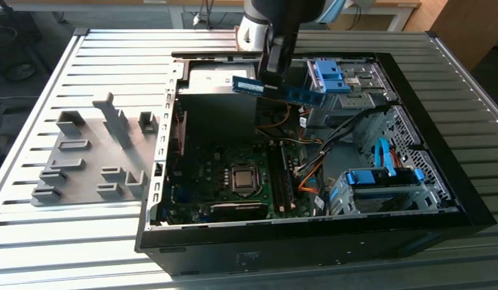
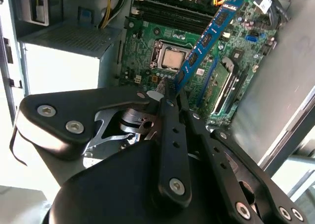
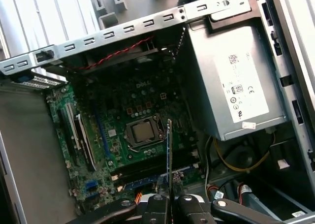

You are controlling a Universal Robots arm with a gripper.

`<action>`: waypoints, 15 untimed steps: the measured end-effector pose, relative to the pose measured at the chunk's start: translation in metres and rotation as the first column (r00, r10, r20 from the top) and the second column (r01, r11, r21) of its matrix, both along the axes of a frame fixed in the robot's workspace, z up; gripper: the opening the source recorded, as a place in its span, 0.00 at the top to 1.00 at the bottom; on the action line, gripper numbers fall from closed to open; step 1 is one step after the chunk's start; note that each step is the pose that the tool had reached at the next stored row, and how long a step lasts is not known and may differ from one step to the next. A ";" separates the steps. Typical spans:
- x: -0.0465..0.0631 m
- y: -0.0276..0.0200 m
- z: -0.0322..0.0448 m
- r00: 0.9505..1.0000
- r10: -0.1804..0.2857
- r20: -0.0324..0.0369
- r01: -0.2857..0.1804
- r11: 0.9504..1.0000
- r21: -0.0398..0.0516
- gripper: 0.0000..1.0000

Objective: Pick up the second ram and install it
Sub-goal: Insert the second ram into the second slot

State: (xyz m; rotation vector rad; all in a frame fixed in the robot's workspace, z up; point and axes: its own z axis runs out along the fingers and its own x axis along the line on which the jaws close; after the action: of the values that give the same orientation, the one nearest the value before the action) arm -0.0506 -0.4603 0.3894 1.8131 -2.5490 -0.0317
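Note:
The second ram (image 1: 280, 91) is a long blue strip with dark chips. It hangs in the air over the open computer case (image 1: 442, 208), above the gap between the power supply and the upper drive bay. My gripper (image 1: 274, 82) is shut on it near its middle. In the second wrist view the ram (image 2: 209, 37) sticks out from the gripper (image 2: 165, 90) over the motherboard (image 2: 147, 56). In the first wrist view the ram (image 3: 169, 150) shows edge-on above the gripper (image 3: 169, 198), in line with the processor socket (image 3: 142, 131) and the memory slots (image 3: 147, 174).
The grey power supply (image 1: 217, 90) fills the case's far corner. Blue-latched drive bays (image 1: 330, 75) (image 1: 378, 178) and loose cables (image 1: 313, 175) line the exterior view's right side. A grey fixture plate with blocks (image 1: 96, 157) lies on the slatted table at the left.

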 end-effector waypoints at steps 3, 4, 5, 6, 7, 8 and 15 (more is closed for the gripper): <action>0.000 0.0000 -0.0005 0.999 -0.042 0.000 0.042 0.999 0.000 0.86; 0.000 0.0000 -0.0006 0.998 -0.056 0.000 0.056 0.998 -0.001 0.86; 0.000 0.0000 -0.0008 0.997 -0.071 0.000 0.071 0.997 -0.001 0.86; 0.000 0.0000 -0.0010 0.996 -0.086 0.000 0.086 0.996 -0.001 0.86; 0.000 0.0000 -0.0011 0.995 -0.101 0.000 0.101 0.995 -0.001 0.86; 0.000 0.0000 -0.0013 0.993 -0.117 0.000 0.117 0.993 -0.001 0.86; 0.000 0.0000 -0.0025 0.975 -0.220 0.000 0.220 0.975 -0.001 0.86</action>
State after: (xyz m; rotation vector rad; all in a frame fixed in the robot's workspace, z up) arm -0.0506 -0.4603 0.3868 1.5203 -2.7355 -0.0322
